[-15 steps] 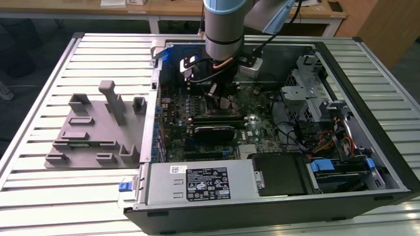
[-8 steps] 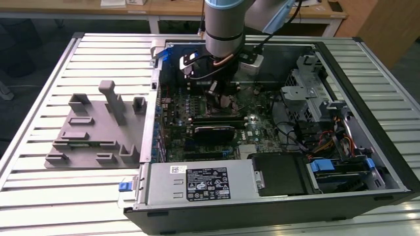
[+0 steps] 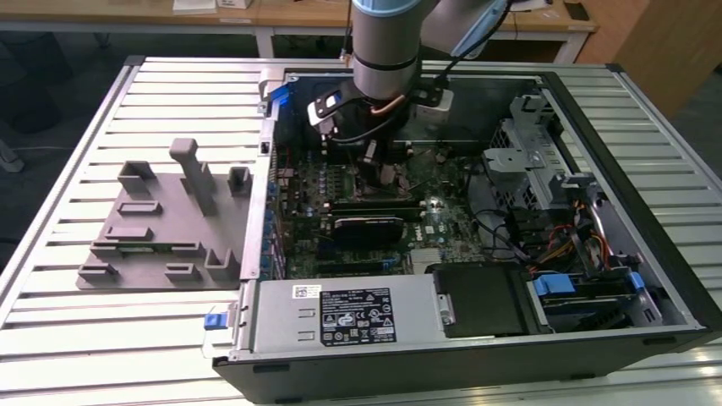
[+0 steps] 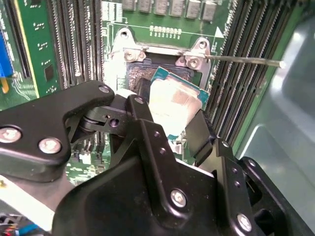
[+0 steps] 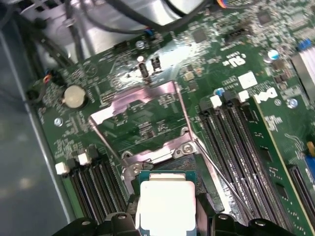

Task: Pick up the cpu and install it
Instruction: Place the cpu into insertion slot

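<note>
Small square cpu with a silver-grey metal top (image 4: pixel 174 103) is clamped between the black gripper's (image 4: pixel 171 120) two fingers, directly over the open metal-framed socket (image 5: pixel 162 153) on the green motherboard (image 5: pixel 236 59). The hinged steel load plate (image 5: pixel 138 101) lies flipped open beyond. Pickup looks done; seating and latching not yet.

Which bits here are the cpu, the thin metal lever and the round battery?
cpu (image 5: pixel 165 201): first wrist view, middle of its silver top.
lever (image 4: pixel 246 60): second wrist view, midway along the rod.
battery (image 5: pixel 75 96): first wrist view, centre of the disc.
</note>
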Controlling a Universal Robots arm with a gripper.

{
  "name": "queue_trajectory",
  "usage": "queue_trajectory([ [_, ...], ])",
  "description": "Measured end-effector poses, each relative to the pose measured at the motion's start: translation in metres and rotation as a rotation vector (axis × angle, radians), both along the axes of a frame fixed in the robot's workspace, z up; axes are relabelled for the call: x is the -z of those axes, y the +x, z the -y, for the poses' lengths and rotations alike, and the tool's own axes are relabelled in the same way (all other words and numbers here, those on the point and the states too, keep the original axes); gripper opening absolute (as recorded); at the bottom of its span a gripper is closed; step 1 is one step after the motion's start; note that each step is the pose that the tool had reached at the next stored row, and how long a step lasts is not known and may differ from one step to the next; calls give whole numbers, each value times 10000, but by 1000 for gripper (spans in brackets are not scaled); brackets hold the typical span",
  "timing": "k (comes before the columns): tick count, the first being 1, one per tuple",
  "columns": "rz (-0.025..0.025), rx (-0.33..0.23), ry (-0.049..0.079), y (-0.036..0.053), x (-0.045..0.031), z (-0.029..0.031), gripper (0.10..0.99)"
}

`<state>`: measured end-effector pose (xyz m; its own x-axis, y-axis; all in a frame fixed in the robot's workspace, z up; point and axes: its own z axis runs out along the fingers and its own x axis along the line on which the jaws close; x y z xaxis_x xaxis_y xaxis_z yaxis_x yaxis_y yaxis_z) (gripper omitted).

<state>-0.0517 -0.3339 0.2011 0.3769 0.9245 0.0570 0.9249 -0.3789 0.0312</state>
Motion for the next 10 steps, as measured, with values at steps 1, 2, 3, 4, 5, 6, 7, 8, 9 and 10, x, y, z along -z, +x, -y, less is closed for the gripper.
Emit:
queue_trajectory([
  [1,0,-160,-13,0,1,0,537],
  [2,1,-322,-28,0,3,0,537],
  [3,0,-473,-47,1,4,-1,537],
  [4,-1,-626,-72,1,5,-1,537],
  [5,-4,-767,-100,1,5,0,537],
  [6,-5,-911,-123,1,6,0,537],
  [7,-5,-1067,-133,0,6,0,537],
  [8,-4,-1227,-137,0,8,0,537],
  [9,-2,-1398,-139,0,10,0,537],
  [10,-1,-1566,-141,0,12,0,537],
])
